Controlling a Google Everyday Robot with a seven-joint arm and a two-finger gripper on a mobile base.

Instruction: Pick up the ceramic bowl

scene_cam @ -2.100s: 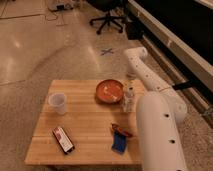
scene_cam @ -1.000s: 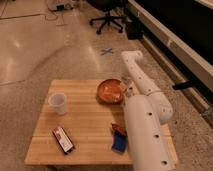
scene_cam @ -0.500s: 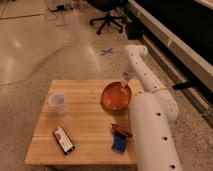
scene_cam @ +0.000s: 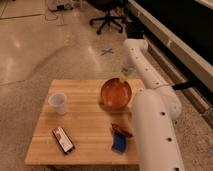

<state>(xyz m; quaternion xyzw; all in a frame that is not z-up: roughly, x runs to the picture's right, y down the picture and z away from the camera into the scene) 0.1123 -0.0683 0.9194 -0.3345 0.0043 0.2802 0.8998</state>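
The gripper (scene_cam: 123,80) sits at the far rim of the ceramic bowl (scene_cam: 116,93), above the right half of the table's far edge. It appears to be pinching that rim, though the fingers themselves are mostly hidden behind the bowl. The one bowl, orange-red and glossy, is tilted up so its inside faces the camera, and it looks lifted off the wooden table (scene_cam: 85,125), its lower edge over the right-centre of the top.

The single white arm (scene_cam: 150,115) runs from the near right corner up along the right edge, then bends down to the bowl; its thick lower segment covers that right edge and the near right corner.

There is one translucent white cup (scene_cam: 57,103), upright near the left edge. One mostly white, dark-edged, flat object (scene_cam: 63,139) lies near the near left corner. One blue packet (scene_cam: 119,142) lies close to the near edge, just beside the arm, with a small red item (scene_cam: 121,130) touching its far side; what that red item is cannot be made out.

Beyond the table, one black office chair (scene_cam: 107,15) is cut off by the top of the view.
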